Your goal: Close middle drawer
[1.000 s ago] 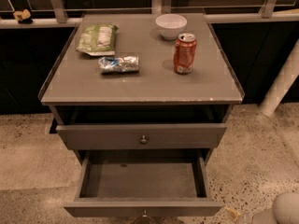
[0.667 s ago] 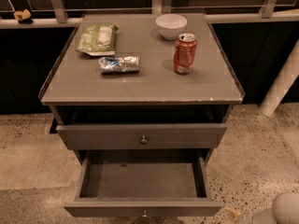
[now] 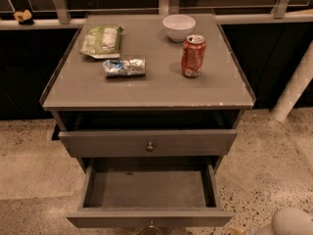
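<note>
A grey wooden cabinet (image 3: 146, 89) stands in the middle of the camera view. The middle drawer (image 3: 149, 217) is pulled far out at the bottom of the view. It is empty inside, and its small round metal knob (image 3: 150, 226) shows at the frame's lower edge. Above it, the upper drawer (image 3: 146, 143) with its own knob (image 3: 150, 146) stands slightly out from the cabinet. My gripper is out of view. Only a white rounded part of the robot (image 3: 293, 222) shows in the lower right corner, to the right of the open drawer.
On the cabinet top lie a green snack bag (image 3: 101, 40), a crumpled silver packet (image 3: 124, 67), a white bowl (image 3: 178, 27) and a red soda can (image 3: 193, 56). A white post (image 3: 293, 84) stands at the right. The floor (image 3: 29, 180) is speckled.
</note>
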You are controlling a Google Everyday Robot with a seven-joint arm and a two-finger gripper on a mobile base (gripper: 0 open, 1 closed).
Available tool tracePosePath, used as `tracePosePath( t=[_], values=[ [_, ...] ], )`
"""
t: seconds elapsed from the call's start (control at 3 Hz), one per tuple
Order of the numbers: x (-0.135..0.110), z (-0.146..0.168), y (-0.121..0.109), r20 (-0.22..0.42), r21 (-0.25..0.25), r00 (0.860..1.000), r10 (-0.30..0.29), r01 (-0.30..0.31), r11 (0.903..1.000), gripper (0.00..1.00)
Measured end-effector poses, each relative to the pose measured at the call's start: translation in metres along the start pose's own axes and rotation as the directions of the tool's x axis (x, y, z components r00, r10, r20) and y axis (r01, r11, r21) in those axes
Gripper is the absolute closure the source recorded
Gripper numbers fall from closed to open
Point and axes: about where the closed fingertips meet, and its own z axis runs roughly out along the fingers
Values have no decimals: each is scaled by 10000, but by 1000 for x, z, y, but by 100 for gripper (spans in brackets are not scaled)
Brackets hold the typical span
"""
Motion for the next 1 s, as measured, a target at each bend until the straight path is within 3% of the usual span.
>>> tracePosePath(
  t=[0.67,1.0],
  values=[
    [5,82,10,900,-1393,9956,-271,395,9895,0],
    [0,105,2,1408,-1316,9900,-116,303,9908,0]
  ],
)
